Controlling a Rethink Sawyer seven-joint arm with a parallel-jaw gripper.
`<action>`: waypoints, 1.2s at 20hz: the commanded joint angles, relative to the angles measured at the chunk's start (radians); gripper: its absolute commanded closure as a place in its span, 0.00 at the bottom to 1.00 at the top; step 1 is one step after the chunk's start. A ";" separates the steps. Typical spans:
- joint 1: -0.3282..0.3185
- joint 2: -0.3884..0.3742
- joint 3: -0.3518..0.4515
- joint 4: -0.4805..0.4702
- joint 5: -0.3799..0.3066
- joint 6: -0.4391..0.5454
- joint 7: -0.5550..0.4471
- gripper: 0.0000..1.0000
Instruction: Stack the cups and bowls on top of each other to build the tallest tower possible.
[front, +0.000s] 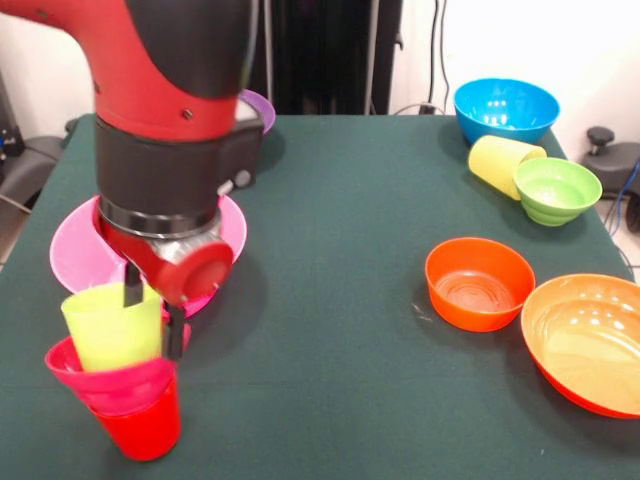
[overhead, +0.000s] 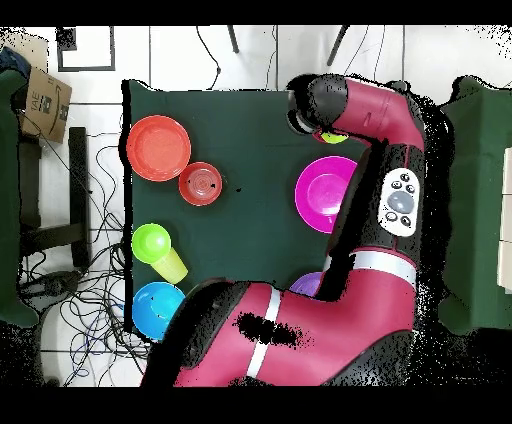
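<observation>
while claw (front: 148, 305) grips lime cup (front: 112, 328)

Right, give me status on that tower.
Gripper shut on lime cup. Cup sits in magenta bowl atop red cup. Nothing in the way.

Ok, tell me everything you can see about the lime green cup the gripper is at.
The lime green cup is a plain, tapered, matte-looking plastic tumbler, leaning slightly, its open mouth up. It sits nested in the small magenta bowl, which rests in the red cup near the table's front edge. The gripper has one finger inside the rim and the other outside its wall. Overhead, the arm hides most of it.
</observation>
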 joint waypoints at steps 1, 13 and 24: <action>-0.026 -0.048 0.123 0.119 0.004 0.125 -0.167 0.00; -0.041 -0.069 0.145 0.157 -0.004 0.114 -0.172 0.00; -0.072 -0.063 0.209 0.159 0.031 0.356 -0.257 0.00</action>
